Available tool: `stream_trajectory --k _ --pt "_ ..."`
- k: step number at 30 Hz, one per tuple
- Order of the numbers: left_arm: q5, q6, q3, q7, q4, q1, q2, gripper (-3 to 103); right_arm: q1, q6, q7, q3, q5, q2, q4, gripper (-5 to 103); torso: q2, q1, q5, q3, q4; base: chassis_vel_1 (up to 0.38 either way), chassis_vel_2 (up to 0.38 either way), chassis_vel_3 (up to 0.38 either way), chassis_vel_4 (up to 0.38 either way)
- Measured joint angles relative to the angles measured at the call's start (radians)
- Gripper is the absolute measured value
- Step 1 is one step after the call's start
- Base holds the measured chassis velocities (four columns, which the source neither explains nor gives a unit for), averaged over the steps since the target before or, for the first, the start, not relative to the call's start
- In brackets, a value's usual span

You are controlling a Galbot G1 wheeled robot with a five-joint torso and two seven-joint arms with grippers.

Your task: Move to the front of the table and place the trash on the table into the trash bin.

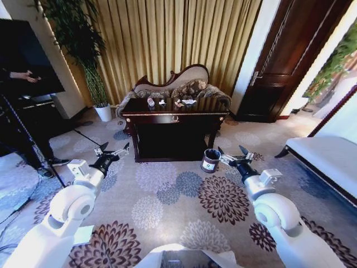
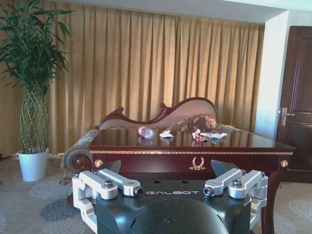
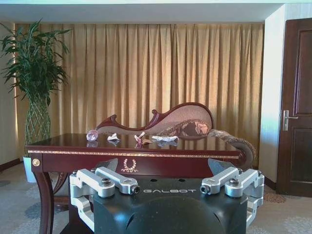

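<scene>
- Facing tabletop (image 1: 167, 115) at 12 o'clock, bin (image 1: 210, 160) at 1 o'clock.
- Both end effectors, left (image 1: 114, 150) and right (image 1: 235, 154), spread open, empty.
- Bottle (image 2: 145, 131) likely light, slippery: grip mid-body; scraps (image 2: 209, 135) soft, pinch anywhere.

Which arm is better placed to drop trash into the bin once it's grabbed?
Probably the right. The bin stands on the carpet beside the right gripper, while the left gripper hovers off the table's other side.

Counted one table (image 1: 174, 118), one bottle (image 1: 150, 102) and roughly three paper scraps (image 1: 188, 102) on it, one trash bin (image 1: 210, 160), one sofa (image 1: 173, 86), two potted plants (image 1: 89, 56).
</scene>
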Motion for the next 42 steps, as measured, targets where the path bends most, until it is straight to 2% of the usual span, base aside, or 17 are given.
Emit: stream_trajectory --k 15,18,20,22,23,26,27,31,32,33,34,36,39,42 --pt "0.001 -0.001 -0.001 0.000 0.000 0.002 -0.001 100 0.000 0.000 0.000 0.000 0.000 0.000 0.000 100 0.000 0.000 0.0000 0.000 -0.0001 0.000 0.000 0.000 0.000" --pt "0.014 -0.013 -0.016 0.006 -0.006 0.024 -0.019 100 -0.010 0.002 -0.003 0.004 -0.002 0.007 0.001 100 0.000 0.000 0.0000 0.000 -0.0002 0.000 0.000 0.000 0.000" --pt "0.053 -0.047 -0.055 0.024 -0.022 0.087 -0.072 100 -0.061 0.020 -0.024 0.031 -0.023 0.049 0.014 100 0.000 0.000 -0.0001 0.000 0.0005 0.000 0.000 0.000 0.000" --pt "0.097 -0.085 -0.099 0.044 -0.039 0.158 -0.130 100 -0.131 0.043 -0.052 0.065 -0.052 0.102 0.030 100 0.000 0.000 0.0000 0.000 -0.0003 0.000 0.000 0.000 0.000" --pt "0.097 -0.085 -0.099 0.044 -0.039 0.158 -0.130 100 -0.131 0.043 -0.052 0.065 -0.052 0.102 0.030 100 0.000 0.000 0.0000 0.000 -0.0003 0.000 0.000 0.000 0.000" --pt "0.159 -0.140 -0.162 0.072 -0.064 0.258 -0.212 100 -0.240 0.079 -0.098 0.120 -0.096 0.186 0.058 100 0.000 0.000 -0.0001 0.000 0.0000 0.000 0.000 0.000 0.000" --pt "0.159 -0.140 -0.162 0.072 -0.064 0.258 -0.212 100 -0.240 0.079 -0.098 0.120 -0.096 0.186 0.058 100 0.000 0.000 -0.0001 0.000 0.0000 0.000 0.000 0.000 0.000" --pt "0.242 -0.213 -0.245 0.110 -0.097 0.392 -0.323 100 -0.382 0.128 -0.156 0.191 -0.154 0.296 0.093 100 0.000 0.000 0.0000 0.000 0.0000 0.000 0.000 0.000 0.000" --pt "0.242 -0.213 -0.245 0.110 -0.097 0.392 -0.323 100 -0.382 0.128 -0.156 0.191 -0.154 0.296 0.093 100 0.000 0.000 0.0000 0.000 0.0000 0.000 0.000 0.000 0.000" --pt "0.267 -0.235 -0.271 0.121 -0.108 0.432 -0.357 100 -0.424 0.141 -0.174 0.212 -0.172 0.330 0.105 100 0.000 0.000 0.0000 0.000 -0.0001 0.000 0.000 0.000 0.000" --pt "0.288 -0.254 -0.292 0.131 -0.116 0.467 -0.386 100 -0.446 0.136 -0.184 0.216 -0.187 0.352 0.127 100 0.000 0.000 0.0000 0.000 -0.0010 0.000 0.000 0.000 0.000" --pt "0.308 -0.271 -0.312 0.140 -0.125 0.499 -0.411 100 -0.447 0.127 -0.185 0.216 -0.196 0.362 0.143 100 0.000 0.000 -0.0002 0.000 -0.0007 0.000 0.000 0.000 0.000" --pt "0.370 -0.326 -0.375 0.168 -0.150 0.600 -0.495 100 -0.417 0.107 -0.176 0.201 -0.200 0.363 0.156 100 0.000 0.000 0.0001 0.000 0.0009 0.000 0.000 0.000 0.000" --pt "0.387 -0.340 -0.391 0.176 -0.157 0.625 -0.516 100 -0.398 0.098 -0.165 0.189 -0.196 0.356 0.159 100 0.000 0.000 0.0004 0.000 0.0004 0.000 0.000 0.000 0.000"
